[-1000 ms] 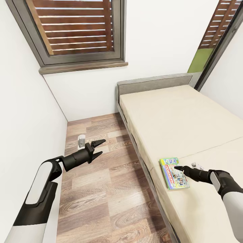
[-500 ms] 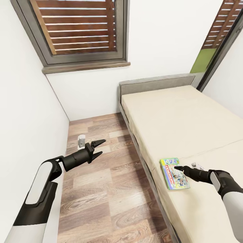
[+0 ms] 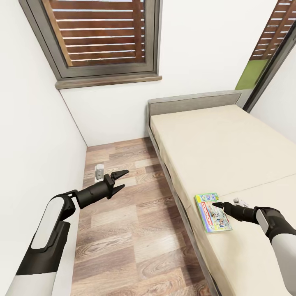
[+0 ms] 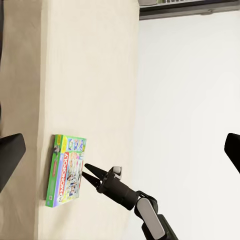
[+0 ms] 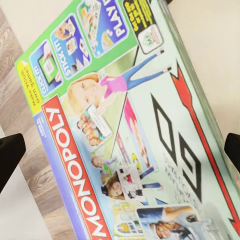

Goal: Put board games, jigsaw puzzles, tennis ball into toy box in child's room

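One board game, a white-green Monopoly box [image 3: 211, 213], lies flat on the beige bed [image 3: 230, 144] near its floor-side edge. My right gripper [image 3: 220, 204] hovers open just over the box's far half, fingers pointing toward the floor side. In the right wrist view the box lid [image 5: 130, 130] sits between the two spread fingertips [image 5: 10, 152]. The left wrist view looks across at the same box [image 4: 67, 170] and the right gripper [image 4: 90, 173]. My left gripper [image 3: 122, 179] hangs open over the wood floor, holding nothing. The table, toy box, puzzles and tennis ball are out of view.
A grey headboard [image 3: 193, 102] closes the bed's far end to the right of a slatted window [image 3: 102, 37]. A white wall [image 3: 33, 144] runs close along my left. A small white-grey part of my left arm shows over the floor strip [image 3: 131, 222] between wall and bed.
The whole picture has drifted slightly to the right, so the camera has turned a little left. Both arms and the Monopoly box keep their places.
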Controlling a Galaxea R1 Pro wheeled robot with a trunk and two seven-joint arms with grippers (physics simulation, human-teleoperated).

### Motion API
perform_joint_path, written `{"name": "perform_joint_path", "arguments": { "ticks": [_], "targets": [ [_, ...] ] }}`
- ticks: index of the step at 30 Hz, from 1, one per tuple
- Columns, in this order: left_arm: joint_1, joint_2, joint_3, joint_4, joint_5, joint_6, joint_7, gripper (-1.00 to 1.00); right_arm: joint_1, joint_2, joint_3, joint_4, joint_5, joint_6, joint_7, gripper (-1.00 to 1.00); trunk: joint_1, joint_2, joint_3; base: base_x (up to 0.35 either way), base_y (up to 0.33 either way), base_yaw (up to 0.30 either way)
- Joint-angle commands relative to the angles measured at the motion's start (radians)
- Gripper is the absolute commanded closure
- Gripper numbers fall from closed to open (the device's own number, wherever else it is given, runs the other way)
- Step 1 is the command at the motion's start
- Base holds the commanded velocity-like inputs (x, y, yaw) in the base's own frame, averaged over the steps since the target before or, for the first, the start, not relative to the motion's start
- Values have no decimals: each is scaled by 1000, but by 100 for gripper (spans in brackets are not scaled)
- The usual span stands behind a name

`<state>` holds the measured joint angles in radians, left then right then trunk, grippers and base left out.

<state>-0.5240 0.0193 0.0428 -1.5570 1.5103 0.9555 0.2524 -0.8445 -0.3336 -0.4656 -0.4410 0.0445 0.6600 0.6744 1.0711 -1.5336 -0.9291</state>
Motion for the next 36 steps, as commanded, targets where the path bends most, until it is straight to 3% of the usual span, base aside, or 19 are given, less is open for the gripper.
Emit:
{"name": "perform_joint_path", "arguments": {
  "ticks": [1,36],
  "targets": [
    [-1,0,1,-1,10,3,10,-100,-1,1,-7,-1,5,7,5,-100,0,0,-1,0,0,15],
    [-1,-1,0,-1,10,3,10,-100,-2,-1,-8,-1,4,9,5,-100,0,0,-1,0,0,14]
  ]
}}
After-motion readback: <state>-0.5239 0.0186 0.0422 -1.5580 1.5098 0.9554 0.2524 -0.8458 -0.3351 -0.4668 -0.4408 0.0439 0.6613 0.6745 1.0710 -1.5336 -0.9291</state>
